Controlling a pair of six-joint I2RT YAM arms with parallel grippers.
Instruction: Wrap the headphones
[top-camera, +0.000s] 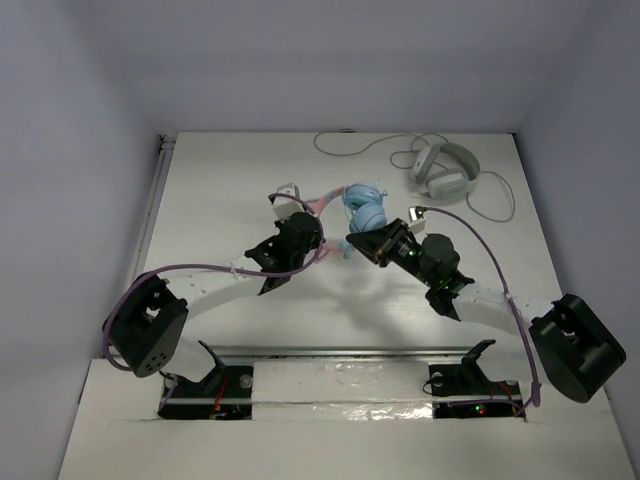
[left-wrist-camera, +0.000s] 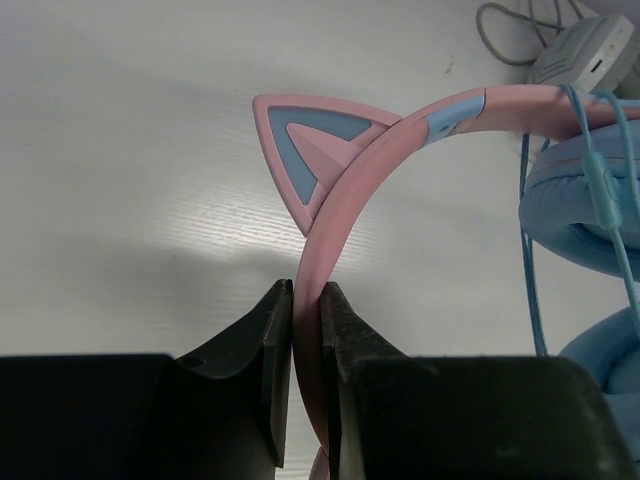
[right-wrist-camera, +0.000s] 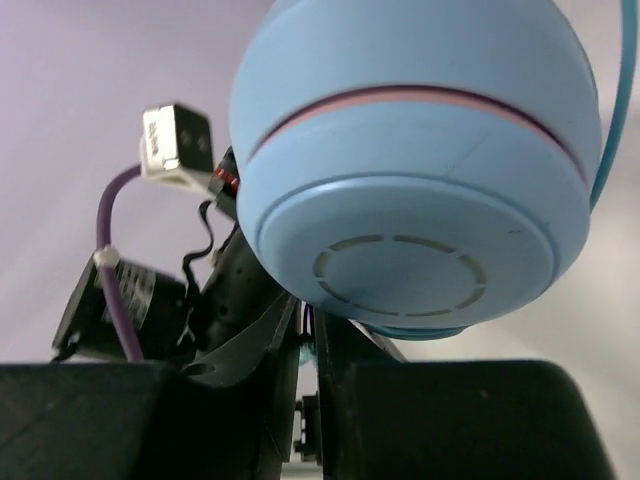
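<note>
Headphones (top-camera: 362, 207) nearer, left of other headphones (top-camera: 442, 170)

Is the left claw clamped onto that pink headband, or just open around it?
Clamped: the left gripper has both fingers pressed against the headband, no gap showing in its wrist view.

At bottom centre the left end effector (left-wrist-camera: 306, 300) pinches the pink headband (left-wrist-camera: 330, 230) of the headphones (left-wrist-camera: 575, 215), just below its cat ear (left-wrist-camera: 305, 150); the light-blue cable (left-wrist-camera: 531, 260) runs down the right.

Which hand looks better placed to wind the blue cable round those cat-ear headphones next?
Probably the right. The left hand is clamped on the pink headband, steadying it; the right hand sits by a blue earcup, the cable running beside it.
</note>
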